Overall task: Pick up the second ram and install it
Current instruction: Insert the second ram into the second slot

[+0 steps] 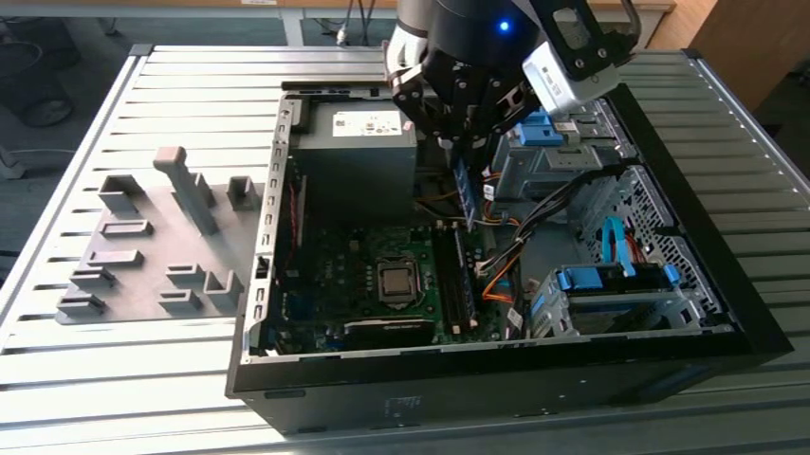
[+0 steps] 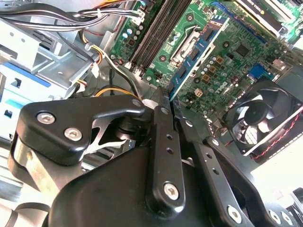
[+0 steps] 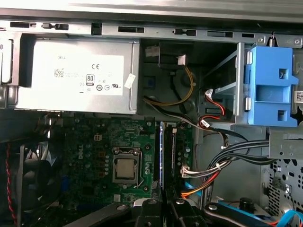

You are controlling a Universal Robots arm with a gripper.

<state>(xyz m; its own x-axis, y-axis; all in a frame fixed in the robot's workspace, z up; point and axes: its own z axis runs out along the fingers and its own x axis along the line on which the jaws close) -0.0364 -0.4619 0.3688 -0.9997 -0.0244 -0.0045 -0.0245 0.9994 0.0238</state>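
A long table (image 1: 152, 379) of pale grey metal slats runs across the exterior view, with daylight falling bright along its ribs on the exterior view's left. Past its far edge lies a dark floor (image 1: 45, 38), where a round dark object (image 1: 32, 106) sits at the exterior view's left beside a pale cable, and light table legs (image 1: 294, 27) stand farther back under a wooden edge. A brown wooden panel (image 1: 760, 43) fills the far corner at the exterior view's right.
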